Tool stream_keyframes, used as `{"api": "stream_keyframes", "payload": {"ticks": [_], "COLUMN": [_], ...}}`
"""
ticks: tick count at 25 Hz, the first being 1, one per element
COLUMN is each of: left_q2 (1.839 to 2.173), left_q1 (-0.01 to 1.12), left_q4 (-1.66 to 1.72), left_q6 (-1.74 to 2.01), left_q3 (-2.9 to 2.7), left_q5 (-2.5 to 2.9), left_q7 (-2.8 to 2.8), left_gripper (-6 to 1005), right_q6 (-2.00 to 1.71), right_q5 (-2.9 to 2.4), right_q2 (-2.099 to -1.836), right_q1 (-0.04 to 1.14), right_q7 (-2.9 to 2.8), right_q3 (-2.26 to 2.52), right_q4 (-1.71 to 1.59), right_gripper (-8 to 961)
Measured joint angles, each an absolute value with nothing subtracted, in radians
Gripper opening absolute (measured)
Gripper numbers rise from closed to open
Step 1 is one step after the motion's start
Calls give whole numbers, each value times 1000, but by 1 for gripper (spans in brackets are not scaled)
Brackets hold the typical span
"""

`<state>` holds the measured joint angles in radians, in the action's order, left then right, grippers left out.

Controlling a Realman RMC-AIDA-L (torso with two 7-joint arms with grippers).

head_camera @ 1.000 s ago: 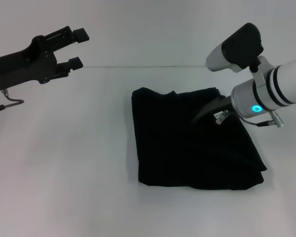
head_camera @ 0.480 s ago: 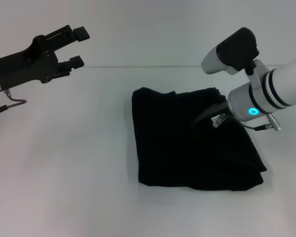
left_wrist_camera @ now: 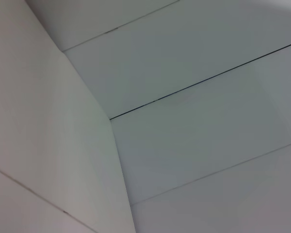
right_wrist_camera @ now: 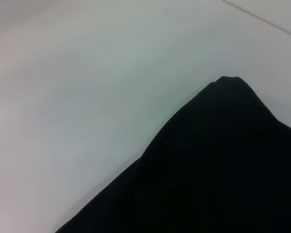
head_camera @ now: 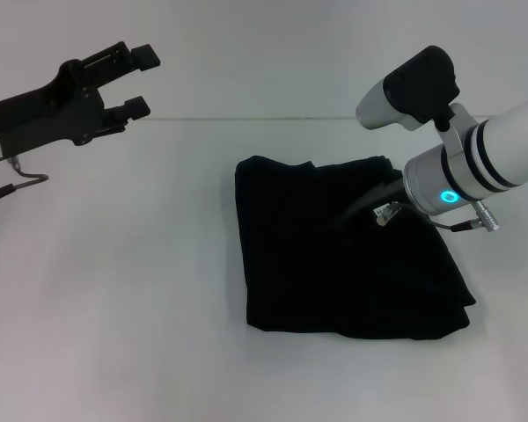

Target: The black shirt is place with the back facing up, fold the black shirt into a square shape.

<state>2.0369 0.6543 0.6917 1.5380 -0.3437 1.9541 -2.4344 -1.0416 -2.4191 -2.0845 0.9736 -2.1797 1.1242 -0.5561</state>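
Observation:
The black shirt [head_camera: 343, 264] lies folded into a rough square on the white table, right of centre. No lettering shows. My right gripper [head_camera: 363, 209] hangs low over the shirt's far right part, dark against the cloth. The right wrist view shows a corner of the shirt [right_wrist_camera: 223, 165] on the white table. My left gripper [head_camera: 141, 83] is raised at the far left, open and empty, well away from the shirt. The left wrist view shows only pale wall panels.
The white table [head_camera: 114, 290] stretches to the left of and in front of the shirt. Its far edge meets a pale wall [head_camera: 273, 53]. A thin cable [head_camera: 18, 183] hangs under the left arm.
My right arm has shifted slightly left over the shirt's far right part. The shirt and the left arm have hardly moved.

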Motion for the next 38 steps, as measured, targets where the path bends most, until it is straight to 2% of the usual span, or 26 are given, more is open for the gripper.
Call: {"api": "stream_keyframes", "payload": {"ticks": [1,12,17,22,30,38], "left_q2": [2037,2034,2034,2036,2037,2037], "left_q1": [654,660,658,650,646,649], "left_q4": [692,692,692,692,692,692], "left_q6": [1537,1532,1530,1530,1538,1540], "left_q3": [-344,-344,-344,-344,-344,-344], "left_q5": [1954,1953,1953,1942,1931,1915], "left_q7": [-2434,-2434,-2434,-2434,-2434,-2434], "left_gripper": [935,935,935,935,935,935], "right_q6": [-1042,-1070,-1081,-1083,-1138,-1087], "right_q5": [-2419,-2418,-2418,-2418,-2448,-2501], "right_q2": [-2085,-2080,-2080,-2075,-2046,-2037], "right_q1": [974,976,978,951,811,775], "right_q7": [-2180,-2192,-2195,-2246,-2380,-2436], "right_q3": [1123,1122,1121,1118,1109,1011], "right_q4": [-556,-567,-570,-628,-893,-912], "right_gripper": [228,232,77,24,25,24]}}
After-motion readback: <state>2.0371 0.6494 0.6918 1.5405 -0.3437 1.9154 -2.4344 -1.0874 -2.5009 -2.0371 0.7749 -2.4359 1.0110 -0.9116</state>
